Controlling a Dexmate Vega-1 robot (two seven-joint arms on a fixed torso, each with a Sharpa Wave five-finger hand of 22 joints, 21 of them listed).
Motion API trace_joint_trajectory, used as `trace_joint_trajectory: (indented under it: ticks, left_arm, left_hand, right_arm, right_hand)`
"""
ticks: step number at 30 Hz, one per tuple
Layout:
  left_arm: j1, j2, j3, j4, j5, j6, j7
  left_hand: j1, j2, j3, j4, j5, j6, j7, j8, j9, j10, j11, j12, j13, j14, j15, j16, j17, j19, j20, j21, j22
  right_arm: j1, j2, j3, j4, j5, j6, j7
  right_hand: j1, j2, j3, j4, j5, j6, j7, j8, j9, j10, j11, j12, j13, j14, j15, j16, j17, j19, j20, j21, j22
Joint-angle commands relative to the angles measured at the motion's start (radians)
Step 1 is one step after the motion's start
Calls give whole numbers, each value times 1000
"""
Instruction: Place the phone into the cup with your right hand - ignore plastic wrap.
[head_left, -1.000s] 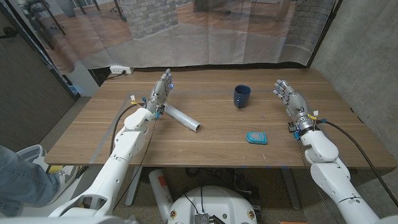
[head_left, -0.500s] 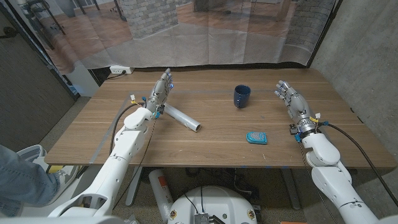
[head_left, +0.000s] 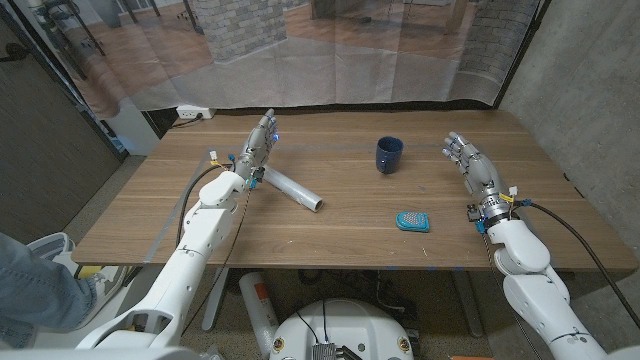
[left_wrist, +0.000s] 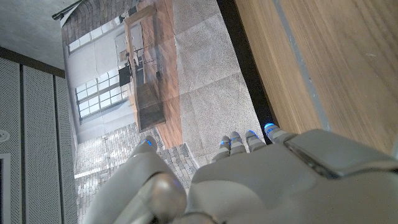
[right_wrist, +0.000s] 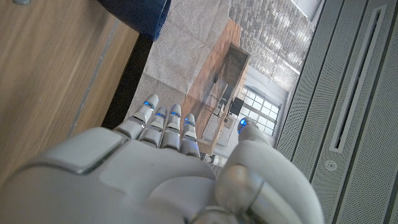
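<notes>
A dark blue cup (head_left: 389, 154) stands upright near the middle of the wooden table (head_left: 340, 235); its side also shows in the right wrist view (right_wrist: 138, 14). The phone (head_left: 412, 221), in a light blue case, lies flat nearer the front edge, to the right of centre. My right hand (head_left: 470, 165) is raised to the right of the cup and behind the phone, fingers straight and apart, holding nothing; its back fills the right wrist view (right_wrist: 149, 168). My left hand (head_left: 258, 148) is up at the back left, fingers extended, empty, seen from behind in the left wrist view (left_wrist: 249, 180).
A roll of plastic wrap (head_left: 292, 189) lies slanted on the table just in front of my left hand. A backdrop printed with a room scene hangs behind the table's far edge. A person's leg (head_left: 30, 290) shows at the lower left, off the table.
My right hand and forearm have drifted slightly toward the table's front right. The left arm, cup, phone and roll stay put.
</notes>
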Motion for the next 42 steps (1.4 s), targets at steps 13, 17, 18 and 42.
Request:
trace_joint_trajectory:
  ticks: [13, 17, 18, 42]
  left_arm:
    - [11, 1, 9, -34, 9, 15, 9]
    - [12, -1, 11, -37, 10, 20, 13]
    - [12, 1, 12, -39, 16, 22, 18]
    - [13, -1, 16, -59, 22, 37, 25]
  left_hand:
    - [10, 6, -7, -1, 8, 5, 2, -1, 3, 8, 4, -2, 3, 5, -1, 3, 6, 6, -24, -1, 1]
    - [11, 7, -8, -1, 8, 5, 1, -2, 3, 8, 6, -2, 3, 5, 0, 3, 6, 6, -24, -2, 1]
    - [11, 7, -8, -1, 8, 5, 1, -2, 3, 8, 6, -3, 3, 5, 0, 3, 6, 6, -24, -2, 1]
    - [13, 10, -13, -2, 8, 9, 3, -4, 3, 9, 8, -5, 3, 3, 2, 1, 6, 5, -25, -3, 1]
  right_arm:
    - [-89, -17, 38, -55, -21, 26, 16]
    - [-92, -20, 40, -63, -31, 20, 13]
    - [-95, -23, 41, -66, -39, 18, 13]
    - [-136, -12, 47, -84, -56, 30, 12]
  right_hand:
    - [15, -3, 1, -13, 10, 12, -13, 8, 6, 13, 1, 8, 2, 18, -2, 6, 2, 14, -26, -8, 2]
    - [17, -4, 1, -16, 11, 43, -12, 19, 6, 17, -1, 8, 2, 21, -3, 5, 2, 18, -25, -13, 2]
    - [17, -4, 1, -17, 11, 44, -11, 19, 6, 18, -1, 8, 2, 21, -2, 5, 2, 18, -25, -13, 2]
    - [25, -3, 4, -27, 12, 49, -24, 16, 6, 37, -11, 12, 2, 40, -10, 6, 2, 30, -22, -24, 2]
